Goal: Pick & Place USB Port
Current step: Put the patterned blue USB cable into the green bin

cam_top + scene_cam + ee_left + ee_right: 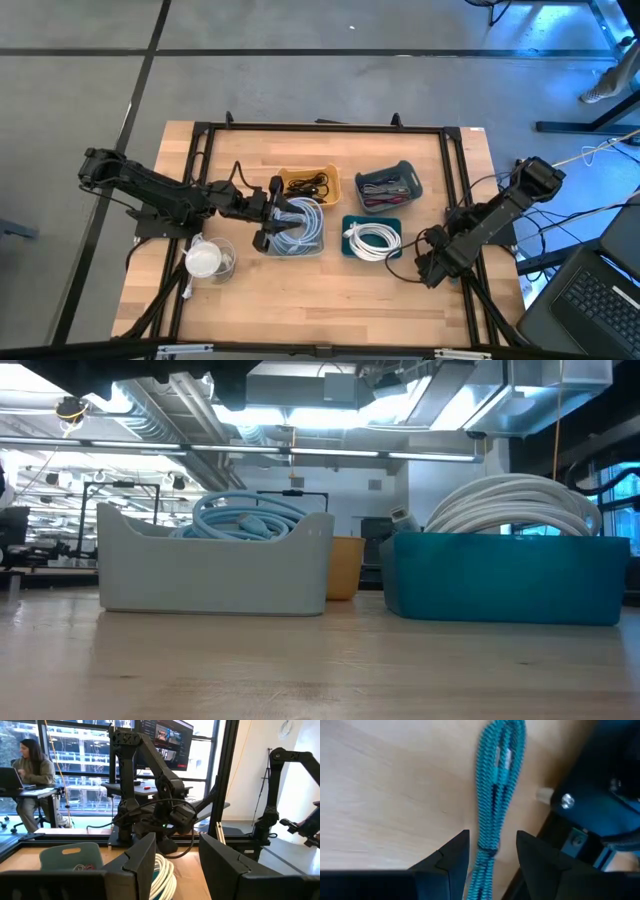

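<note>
While the left gripper (268, 213) hangs over the grey bin (296, 244) near the table's centre, its fingers (142, 862) stand apart with nothing between them, and the light-blue cable coil (298, 222) lies in the bin beneath. Over at four o'clock on the table (330, 295), the right gripper (422, 266) sits low by the edge, jaws apart. In its wrist view a teal braided USB cable (497, 780), folded into a long bundle, lies flat on the wood and runs down between the spread fingers (451, 854), which are not closed on it. Just at nine o'clock from that gripper sits the teal bin (349, 226) with the white cable coil (373, 240). At twelve o'clock of centre are the yellow bin (310, 184) with black cables and the dark blue-grey bin (389, 187). A clear cup (208, 259) stands at eight o'clock.
</note>
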Robot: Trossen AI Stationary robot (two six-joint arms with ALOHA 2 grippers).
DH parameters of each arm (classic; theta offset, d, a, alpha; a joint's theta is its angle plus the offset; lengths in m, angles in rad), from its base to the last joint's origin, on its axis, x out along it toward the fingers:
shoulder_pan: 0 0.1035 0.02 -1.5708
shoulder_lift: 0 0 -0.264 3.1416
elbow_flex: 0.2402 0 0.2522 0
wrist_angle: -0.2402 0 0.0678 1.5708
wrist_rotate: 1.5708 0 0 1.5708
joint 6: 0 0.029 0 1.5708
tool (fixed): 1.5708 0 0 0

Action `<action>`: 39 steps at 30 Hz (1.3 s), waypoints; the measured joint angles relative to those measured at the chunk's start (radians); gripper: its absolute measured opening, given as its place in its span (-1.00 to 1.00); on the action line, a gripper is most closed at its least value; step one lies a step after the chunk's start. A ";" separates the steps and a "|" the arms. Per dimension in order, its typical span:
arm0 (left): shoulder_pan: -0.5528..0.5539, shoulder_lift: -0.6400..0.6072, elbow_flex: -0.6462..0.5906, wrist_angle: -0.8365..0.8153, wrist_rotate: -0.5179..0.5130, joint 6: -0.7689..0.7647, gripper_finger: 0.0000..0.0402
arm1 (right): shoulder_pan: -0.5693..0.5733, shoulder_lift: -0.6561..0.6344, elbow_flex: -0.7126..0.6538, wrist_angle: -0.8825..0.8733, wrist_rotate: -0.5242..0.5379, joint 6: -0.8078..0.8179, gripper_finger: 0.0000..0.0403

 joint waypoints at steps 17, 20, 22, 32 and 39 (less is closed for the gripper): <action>0.000 0.000 0.000 0.000 0.000 0.000 -0.30 | 0.100 0.000 -0.043 0.092 0.005 0.133 -0.86; 0.000 0.000 0.000 0.000 0.000 0.000 -0.30 | 0.109 0.001 -0.037 0.092 0.012 0.138 -0.90; 0.000 0.000 0.000 0.000 0.000 0.000 -0.30 | 0.117 0.001 -0.032 0.094 0.019 0.143 -0.92; 0.000 0.000 0.000 0.000 0.000 0.000 -0.30 | 0.186 0.001 0.095 -0.072 0.052 0.228 -0.92; 0.000 0.000 0.000 0.000 -0.001 0.000 -0.30 | 0.197 0.001 0.261 -0.180 0.341 0.212 -0.92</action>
